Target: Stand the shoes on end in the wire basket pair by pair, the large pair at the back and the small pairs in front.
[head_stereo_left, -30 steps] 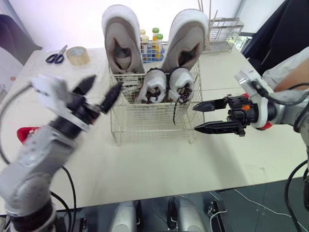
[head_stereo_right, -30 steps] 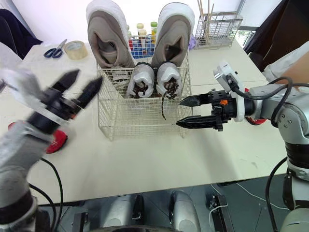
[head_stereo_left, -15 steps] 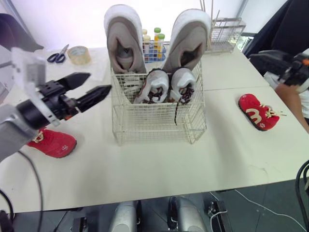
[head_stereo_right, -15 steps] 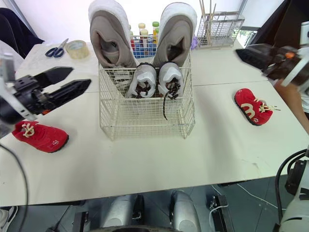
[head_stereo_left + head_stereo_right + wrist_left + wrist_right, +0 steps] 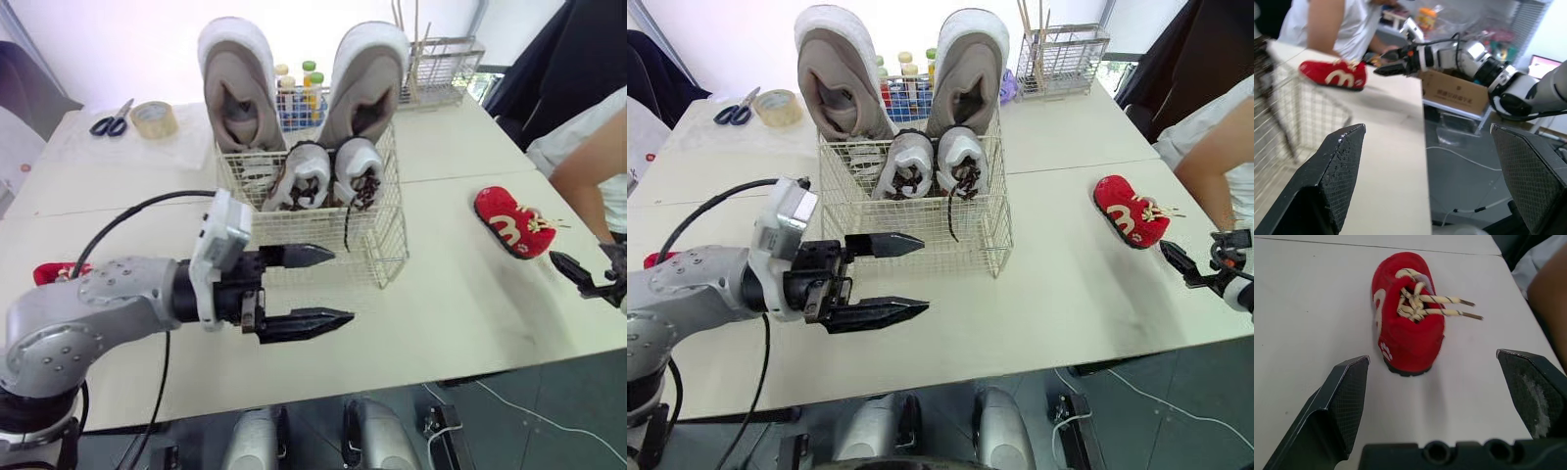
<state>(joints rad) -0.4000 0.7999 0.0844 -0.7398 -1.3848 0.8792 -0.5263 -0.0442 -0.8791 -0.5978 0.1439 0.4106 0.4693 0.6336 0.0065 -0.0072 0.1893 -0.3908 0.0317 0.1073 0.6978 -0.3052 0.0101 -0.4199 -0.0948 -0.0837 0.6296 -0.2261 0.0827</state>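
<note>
The wire basket (image 5: 323,235) holds a large grey pair (image 5: 235,88) on end at the back and a small grey-white pair (image 5: 328,176) on end in front. One red shoe (image 5: 509,223) lies on the table to the right; my right gripper (image 5: 1432,357) is open just short of it, at the table's right edge (image 5: 576,272). Another red shoe (image 5: 47,272) lies far left, mostly hidden behind my left arm. My left gripper (image 5: 341,287) is open and empty in front of the basket. The left wrist view shows the right-hand red shoe (image 5: 1334,74).
Scissors (image 5: 110,116) and a tape roll (image 5: 155,117) lie at the back left. A rack of bottles (image 5: 299,93) stands behind the basket, and a wire holder with sticks (image 5: 436,69) at the back right. A person's arm (image 5: 588,166) reaches over the right edge.
My left gripper swung from the basket's left side down to its front. My right gripper moved from the basket's right side out and down to a little above the table near the red shoe.
</note>
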